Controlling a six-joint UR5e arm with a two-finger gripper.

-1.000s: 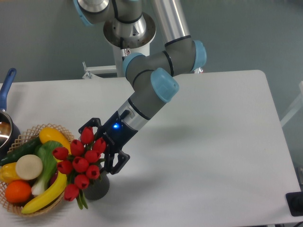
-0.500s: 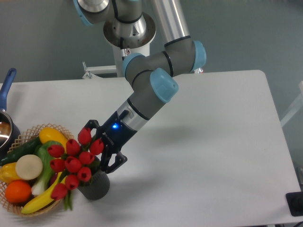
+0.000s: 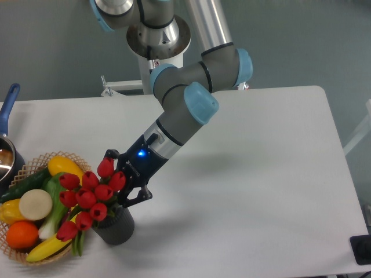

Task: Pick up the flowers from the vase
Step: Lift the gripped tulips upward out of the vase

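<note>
Above vase [image 3: 116, 226] | flowers [image 3: 90, 197] tilt, buds lower-left | jaws pinching stems

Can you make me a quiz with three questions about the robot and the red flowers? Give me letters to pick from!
1. Where is the vase?
A. Right beside the wicker basket
B. At the far right edge of the table
C. Inside the pot

2. What colour are the flowers?
A. Yellow
B. Red
C. Purple

3. What is the gripper doing?
A. Lifted high above the table
B. Resting in the basket
C. Down at the flowers, just above the vase

Answers:
1. A, because the dark vase stands next to the basket at the table's front left.
2. B, because every bud in the bunch is red, with green stems below.
3. C, because the black fingers sit right against the bunch over the vase mouth; whether they are squeezing the stems is hidden by the buds.
</note>
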